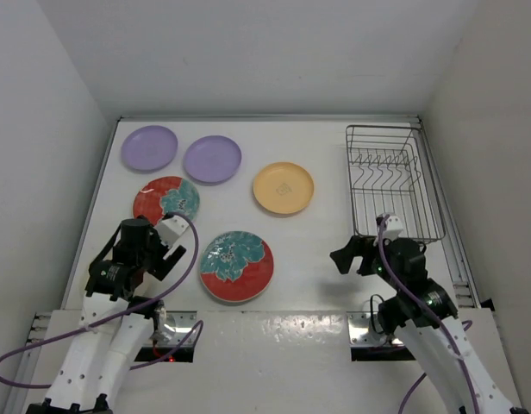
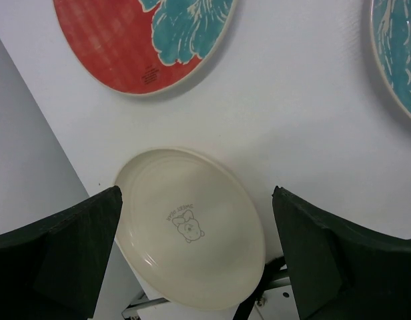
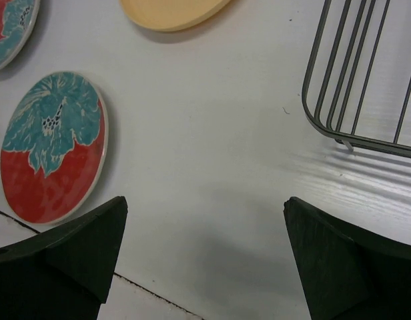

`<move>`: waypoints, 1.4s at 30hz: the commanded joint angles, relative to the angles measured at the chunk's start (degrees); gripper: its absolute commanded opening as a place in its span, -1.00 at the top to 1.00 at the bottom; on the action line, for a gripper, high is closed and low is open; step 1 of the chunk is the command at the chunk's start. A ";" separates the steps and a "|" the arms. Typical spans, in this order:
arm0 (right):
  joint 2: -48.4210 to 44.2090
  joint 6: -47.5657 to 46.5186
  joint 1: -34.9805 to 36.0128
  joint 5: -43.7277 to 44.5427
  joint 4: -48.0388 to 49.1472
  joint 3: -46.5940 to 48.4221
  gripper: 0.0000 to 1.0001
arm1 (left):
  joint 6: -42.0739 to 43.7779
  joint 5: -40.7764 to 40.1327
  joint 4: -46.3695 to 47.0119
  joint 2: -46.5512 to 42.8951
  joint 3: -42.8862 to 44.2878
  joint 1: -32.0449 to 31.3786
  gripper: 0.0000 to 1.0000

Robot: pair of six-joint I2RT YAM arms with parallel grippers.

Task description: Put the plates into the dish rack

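Lying flat on the white table (image 1: 317, 250), well apart from the rack, are all the plates seen from above. A lilac round plate at the far left (image 1: 149, 147) has a second lilac round plate (image 1: 212, 159) just beside it. A red round plate with a teal flower pattern (image 1: 166, 200) sits just nearer than those two. A yellow-orange round plate (image 1: 284, 187) lies mid-table, with a faint mark at its centre that is too small to read. A nearer red-and-teal flower plate (image 1: 237, 266) lies close to the table's near edge, between the arms and closer to the left one.

The grey wire dish rack (image 1: 393, 181) stands along the right side of the table, long side running far to near, upright prongs in its far half.

The left wrist view adds a cream round plate (image 2: 192, 227), hidden under the arm from above. It carries a small line drawing like a bear under an arched line of lettering, not legible. A metal fitting shows under its near rim. The same view shows a tiny block of dark print on the red part of the farther flower plate, near the rim, also unreadable.

Left gripper (image 2: 195, 220): jaws spread wide, holding nothing, above the cream plate.

Right gripper (image 3: 205, 207): jaws spread wide, holding nothing, over bare table just by the rack's near-left corner.
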 commanded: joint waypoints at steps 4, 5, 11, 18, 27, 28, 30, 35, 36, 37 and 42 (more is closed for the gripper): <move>3.52 3.98 0.14 4.44 6.93 5.13 -1.00 | -0.87 -0.77 0.44 -0.01 0.47 0.56 -1.00; 3.79 5.39 -0.03 6.27 9.21 5.83 -1.00 | -0.87 -0.77 0.44 0.00 0.48 0.56 -1.00; 24.89 -10.75 0.23 -20.64 16.40 31.40 -0.87 | 1.16 1.95 -1.75 10.96 10.37 0.56 -1.00; 67.22 -14.82 24.36 -0.09 -6.86 59.27 -0.53 | -8.60 8.69 -2.73 31.28 33.33 8.79 -1.00; 84.82 -2.51 25.72 -1.86 1.22 51.90 -0.55 | -14.05 11.88 3.70 33.40 27.29 15.94 -1.00; 85.17 -0.07 24.94 -7.45 4.54 50.67 -0.55 | -14.05 11.88 4.65 32.87 26.24 15.94 -1.00; 86.93 1.71 23.62 -10.22 11.65 45.05 -0.52 | -14.05 11.88 5.89 32.08 24.04 16.55 -1.00; 90.79 10.23 18.79 -24.10 29.82 33.90 -0.34 | -14.05 14.59 5.89 30.76 24.03 17.79 -1.00; 91.06 11.37 18.78 -24.46 31.97 32.91 -0.31 | -14.05 14.61 5.89 30.76 24.03 17.79 -1.00; 91.33 12.08 18.43 -24.90 33.56 30.90 -0.28 | -14.05 15.13 6.42 30.76 24.03 17.79 -1.00; 95.10 16.12 18.25 -30.17 46.03 25.26 -0.08 | -14.05 15.14 6.42 31.28 24.03 18.32 -1.00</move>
